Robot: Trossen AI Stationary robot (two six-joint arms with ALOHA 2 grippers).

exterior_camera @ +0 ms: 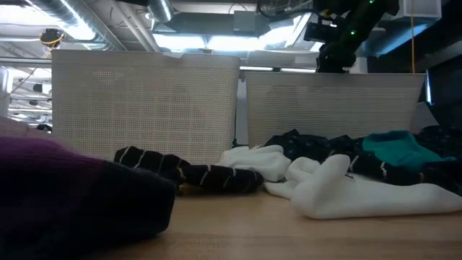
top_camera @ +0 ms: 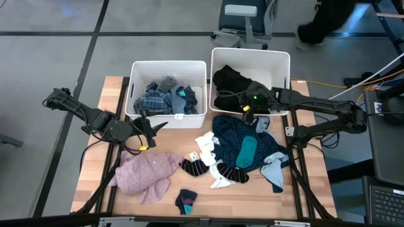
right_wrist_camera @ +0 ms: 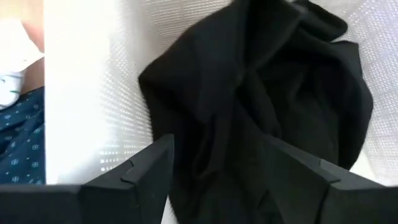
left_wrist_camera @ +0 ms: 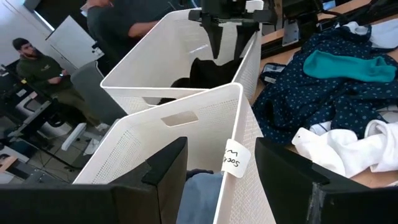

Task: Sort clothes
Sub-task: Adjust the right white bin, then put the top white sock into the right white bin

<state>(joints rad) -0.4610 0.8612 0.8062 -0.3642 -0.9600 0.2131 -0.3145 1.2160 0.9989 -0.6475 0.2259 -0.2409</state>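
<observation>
Right gripper [top_camera: 251, 108] is hanging over the front edge of the right bin [top_camera: 281, 60], fingers [right_wrist_camera: 140, 171] spread wide w/ nothing between them; you're looking straight down past them at the black garment [right_wrist_camera: 261, 106] lying crumpled inside that bin, just below the tips, not touching as far as the wrist view is showing. Left gripper [top_camera: 151, 126] is waiting at the front of the left bin [top_camera: 142, 66], fingers [left_wrist_camera: 168, 165] also standing apart & empty, pointing at the bin wall w/ its paper tag [left_wrist_camera: 231, 160]. That bin is holding the blue plaid shirt [top_camera: 153, 99] plus grey & teal bits. Rest of the clothes are lying on the table [top_camera: 101, 126]: navy dotted cloth [top_camera: 237, 135] is spreading just in front of the right bin, w/ a teal sock [top_camera: 247, 150] lying on top & a light blue piece [top_camera: 274, 169] at its near-right edge. White pieces [top_camera: 206, 144] are sitting beside it at centre, black striped socks [top_camera: 196, 166] touching them. Pink fuzzy top [top_camera: 144, 173] is bunching up near-left, just in front of your left gripper. Small dark sock [top_camera: 186, 200] is lying alone by the near edge. Beyond the table, a seated person [left_wrist_camera: 37, 65] is showing in the left wrist view.
</observation>
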